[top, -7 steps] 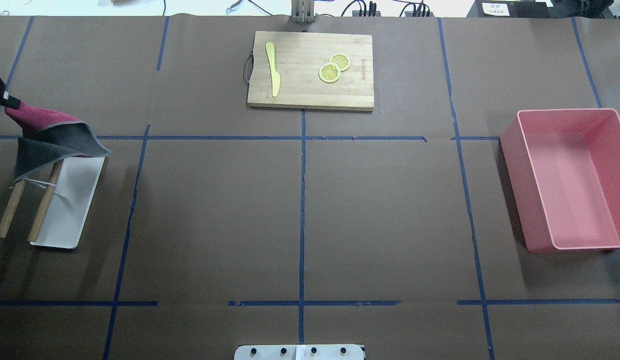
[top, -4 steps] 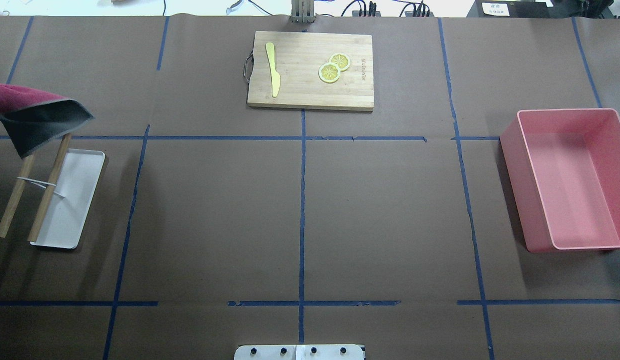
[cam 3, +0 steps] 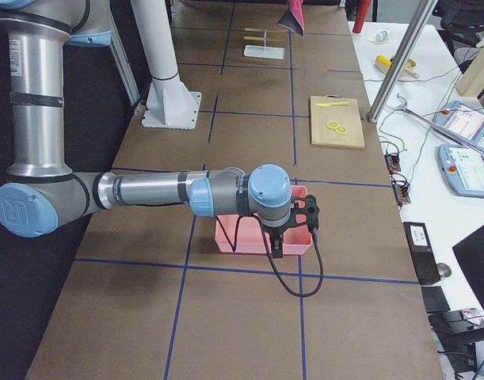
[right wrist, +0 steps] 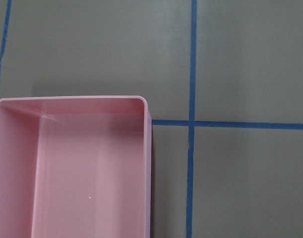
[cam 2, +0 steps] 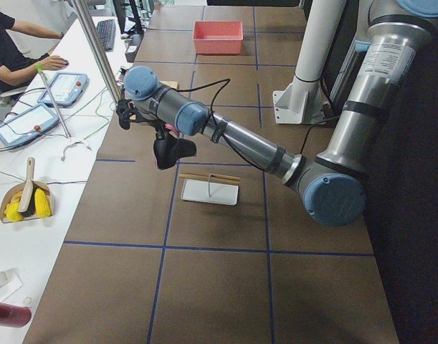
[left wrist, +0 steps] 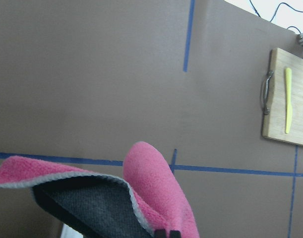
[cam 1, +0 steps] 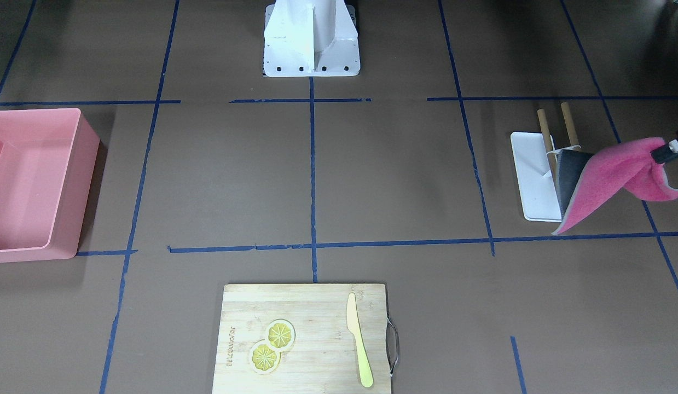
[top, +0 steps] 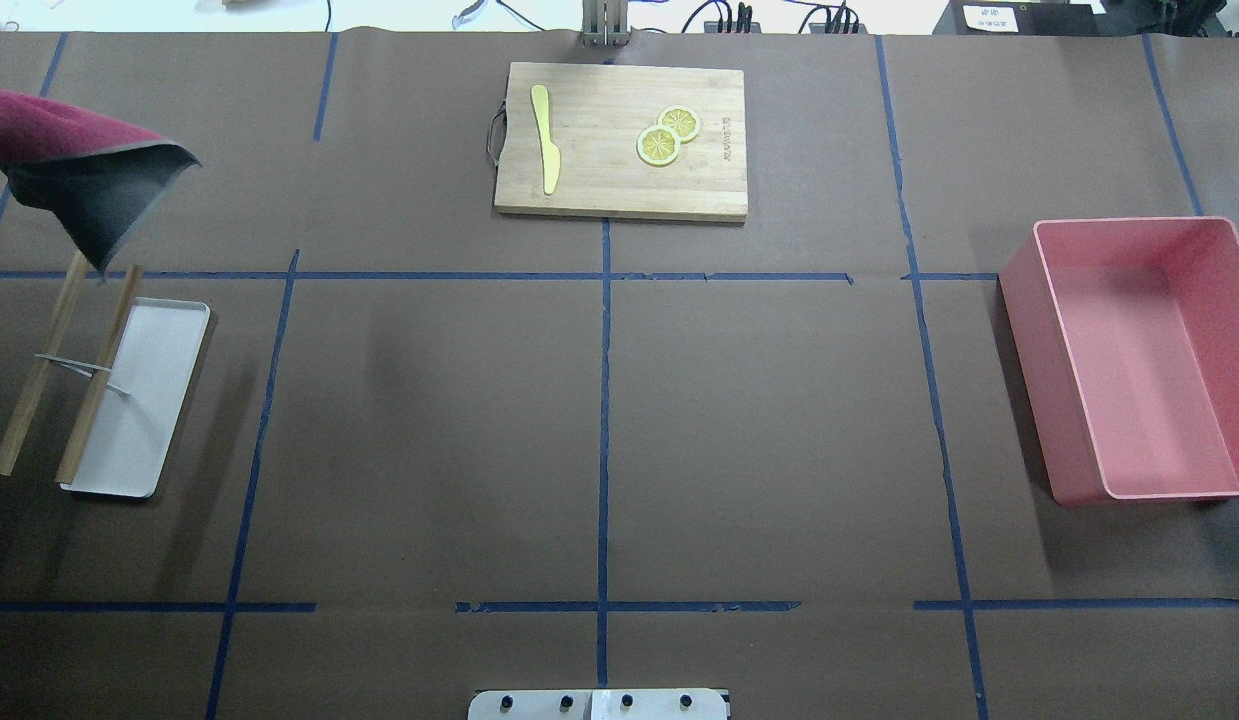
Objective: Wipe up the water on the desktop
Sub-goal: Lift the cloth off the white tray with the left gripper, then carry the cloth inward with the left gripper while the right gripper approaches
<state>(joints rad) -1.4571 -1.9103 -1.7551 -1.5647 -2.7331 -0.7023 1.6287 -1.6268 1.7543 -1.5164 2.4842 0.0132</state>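
The desktop (top: 429, 420) is dark brown with blue tape lines; no water shows on it in any view. A cloth (top: 89, 190), pink on one side and dark grey on the other, hangs in the air at the far left, above and beyond the rack. My left gripper (cam 1: 670, 150) is shut on the cloth (cam 1: 607, 175). In the left wrist view its fingertips (left wrist: 166, 233) pinch the pink fold (left wrist: 156, 188). My right gripper (cam 3: 293, 229) hovers over the pink bin (cam 3: 261, 233). Only the exterior right view shows it, so I cannot tell its state.
A white tray with two wooden rods (top: 129, 400) stands at the left, just below the cloth. At the far middle lies a cutting board (top: 619, 140) with a yellow knife (top: 545, 135) and lemon slices (top: 667, 135). The pink bin (top: 1139, 360) sits at the right.
The left gripper has carried the cloth off the wooden rods, up and away from the robot. The rack now stands uncovered. Nothing else has moved.
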